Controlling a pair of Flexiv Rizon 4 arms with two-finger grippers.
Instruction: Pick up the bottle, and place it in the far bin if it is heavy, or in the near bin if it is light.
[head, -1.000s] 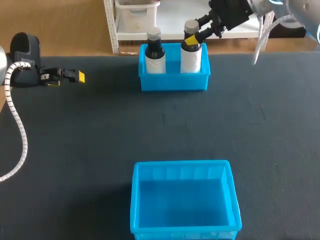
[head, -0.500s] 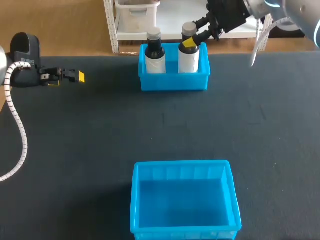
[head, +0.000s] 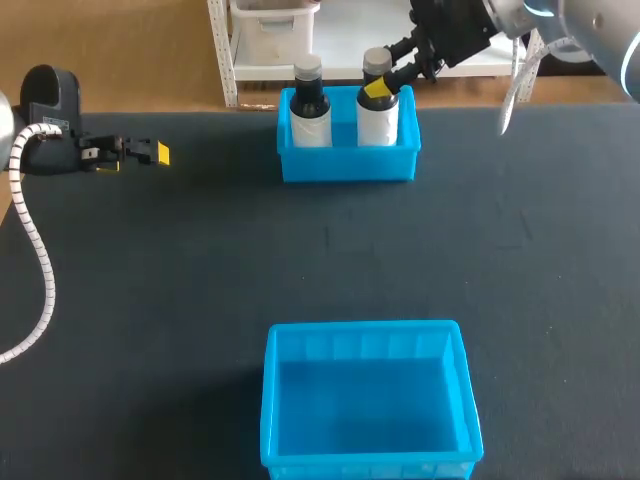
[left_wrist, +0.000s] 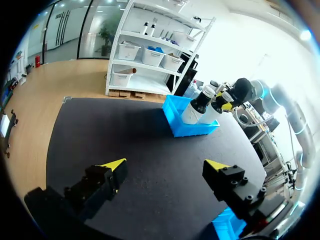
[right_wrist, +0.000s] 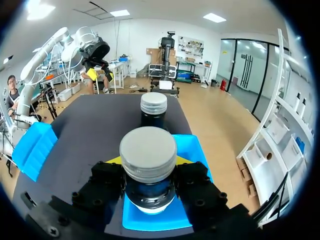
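Altogether 2 bottles (head: 378, 118), 2 bins (head: 345, 165)

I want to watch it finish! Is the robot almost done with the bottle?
Nearly. Done: a first bottle already stands in the far bin. In hand: the right gripper grips a second bottle by its neck, down inside that bin. Left: letting go and pulling away.

Gray-capped bottle (head: 378, 122) upright inside the blue far bin (head: 348, 166).
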